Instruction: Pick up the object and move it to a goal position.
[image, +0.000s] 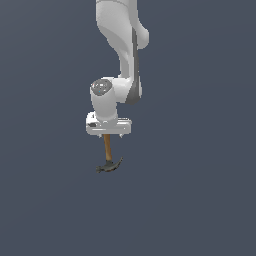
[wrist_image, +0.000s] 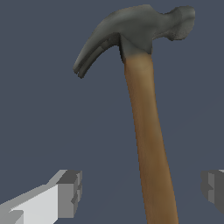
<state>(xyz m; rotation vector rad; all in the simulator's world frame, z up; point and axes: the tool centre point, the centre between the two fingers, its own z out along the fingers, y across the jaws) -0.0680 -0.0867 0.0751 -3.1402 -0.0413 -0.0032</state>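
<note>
The hammer (image: 108, 159) has an orange-brown wooden handle and a dark grey curved head (image: 109, 166). In the exterior view it shows just below my gripper (image: 110, 136), with the head pointing away from the hand. In the wrist view the handle (wrist_image: 148, 144) runs between my two fingertips (wrist_image: 70, 192), and the head (wrist_image: 135, 30) is at its far end. The gripper (wrist_image: 142, 192) is open. Its jaws stand wide apart on either side of the handle, with gaps on both sides, and do not touch it. The handle's butt end is hidden under the hand.
A plain dark grey-blue surface (image: 200, 200) fills both views. The white arm (image: 120, 50) rises from the hand to the top of the exterior view. No goal marker or other object shows.
</note>
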